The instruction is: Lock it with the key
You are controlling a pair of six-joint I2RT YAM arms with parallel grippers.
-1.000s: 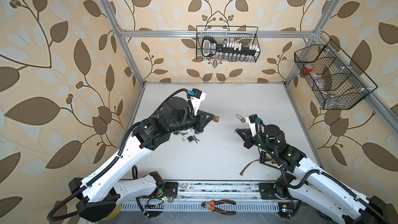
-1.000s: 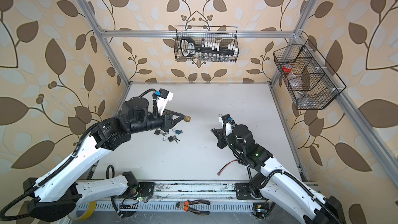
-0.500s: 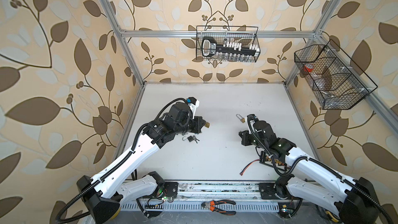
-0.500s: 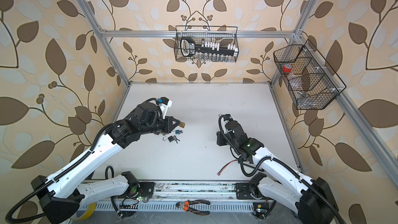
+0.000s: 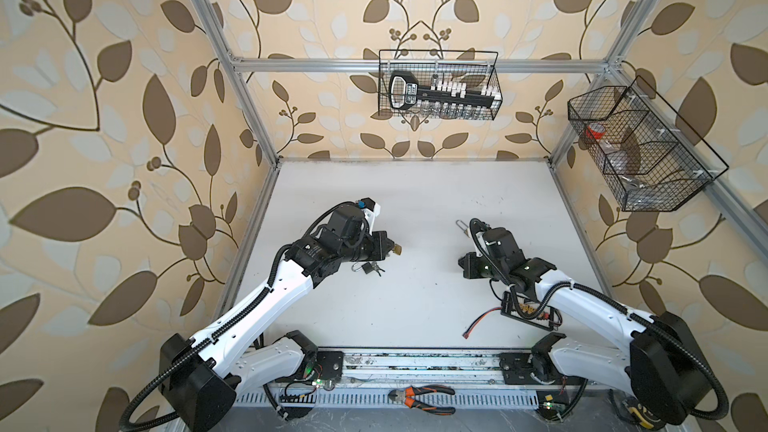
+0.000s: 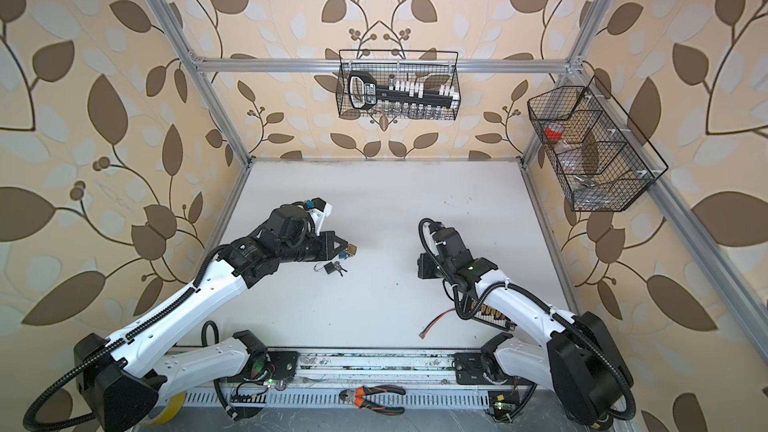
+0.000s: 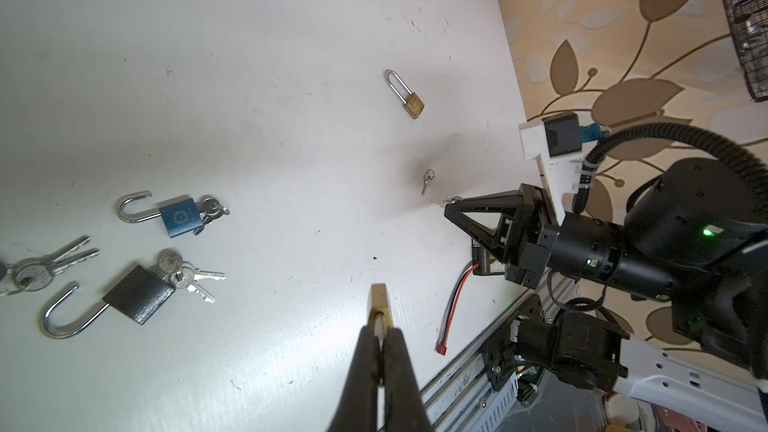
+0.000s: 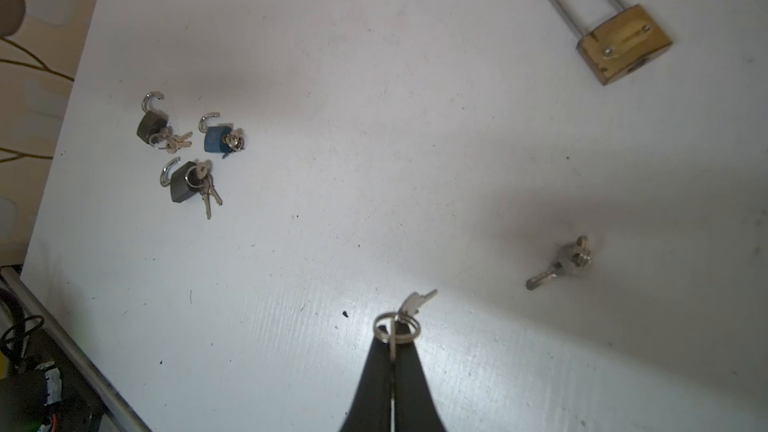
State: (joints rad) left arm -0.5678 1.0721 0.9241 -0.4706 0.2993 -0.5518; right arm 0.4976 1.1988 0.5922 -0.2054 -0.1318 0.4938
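Both arms have drawn back since a second ago. The left gripper (image 5: pixel 390 248), which then reached toward the middle of the frame, now sits lower and further left. The right gripper (image 5: pixel 462 263) has dropped lower too, away from the long padlock (image 5: pixel 462 227) lying on the table (image 5: pixel 415 201).

The left gripper is clamped on the small brass lock (image 7: pixel 378 297), whose body juts out past the tips (its keyhole cannot be seen). The right gripper (image 8: pixel 395 336) is pinched shut on a key held edge-on, and the ring and a second key (image 8: pixel 419 301) hang from it.

In both top views the lock sits at or just left of centre and the key right of centre, at about the same height in the frame. They are well apart, with bare table between, and the two grippers point roughly at each other. The hanging key's long axis slants away from its gripper's line instead of continuing it. The held key's aim looks like the crux, since it must line up with the lock's body before it goes in, and the key hanging from the ring may swing. Neither arm is clearly nearer the meeting point.

Spare padlocks (image 5: pixel 368 268) lie just below the left gripper, and a loose key (image 8: pixel 559 268) lies near the right one.
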